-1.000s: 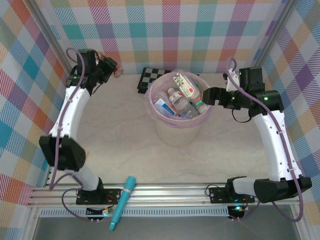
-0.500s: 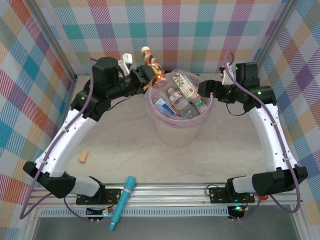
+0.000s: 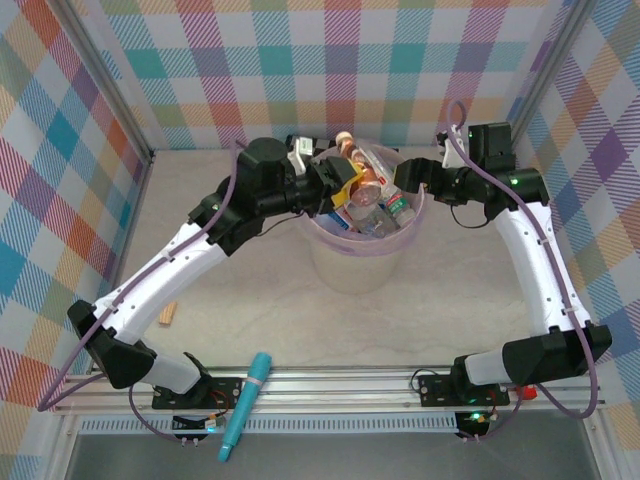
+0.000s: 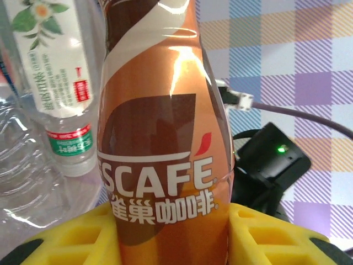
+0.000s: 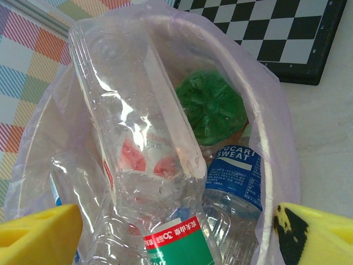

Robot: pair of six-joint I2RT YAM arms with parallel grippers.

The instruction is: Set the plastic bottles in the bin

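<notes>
Swung over from the corner, left fingers (image 4: 262, 238) are clamping a brown bottle (image 4: 160, 138) above the bin (image 3: 350, 262); right fingers (image 5: 34, 233) are gaping empty.

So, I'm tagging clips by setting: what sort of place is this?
Probably a robot test cell, not a home: plaid backdrop walls, an aluminium frame rail, and a calibration-style checkerboard by the bin.

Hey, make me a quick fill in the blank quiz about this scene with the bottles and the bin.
The left gripper grips a brown bottle branded ____.
The right gripper, over the bin, has its jaws ____.
A blue-labelled bottle in the bin reads Pocari ____.
Missing: Nescafe; open; Sweat.
</notes>
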